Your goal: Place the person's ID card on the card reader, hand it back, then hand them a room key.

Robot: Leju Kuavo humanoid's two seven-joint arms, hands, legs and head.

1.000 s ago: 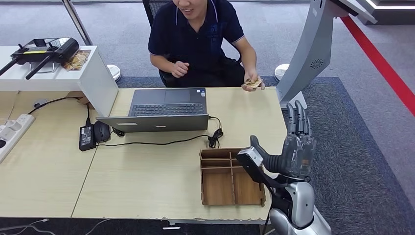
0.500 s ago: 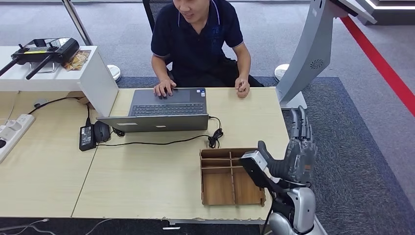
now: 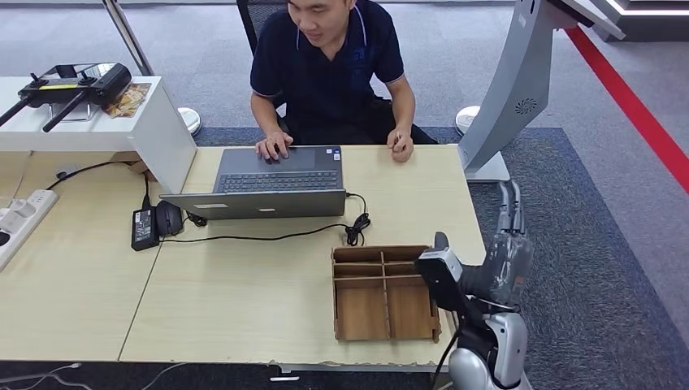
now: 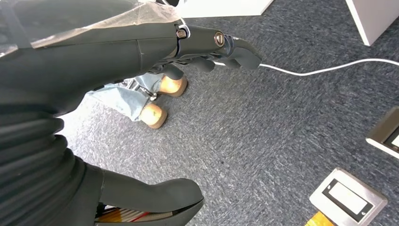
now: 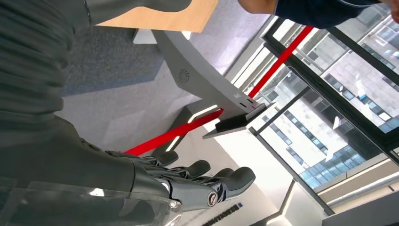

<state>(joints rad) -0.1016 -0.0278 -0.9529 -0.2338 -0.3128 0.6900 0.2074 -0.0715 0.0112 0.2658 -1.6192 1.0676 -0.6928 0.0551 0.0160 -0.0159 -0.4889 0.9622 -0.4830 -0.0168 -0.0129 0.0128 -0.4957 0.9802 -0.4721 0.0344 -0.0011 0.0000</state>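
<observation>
right hand (image 3: 504, 260) empty, fingers straight and apart, raised beside worktop (image 3: 244, 309) edge | left hand (image 4: 141, 52) empty, hanging over carpet | ID card, room key: cannot tell where | person (image 3: 329, 73) with one hand on laptop (image 3: 268, 183) touchpad

The robot's dark grey right hand (image 5: 188, 181) lay with its fingers (image 5: 233, 179) stretched out and apart, gripping nothing. Toward one o'clock of it rose a curved pale grey kiosk stand (image 5: 200, 80), a red floor stripe (image 5: 188, 127) beside it. A light wooden tabletop corner (image 5: 174, 16) lay near twelve o'clock, with large windows (image 5: 339, 89) at three o'clock.
</observation>
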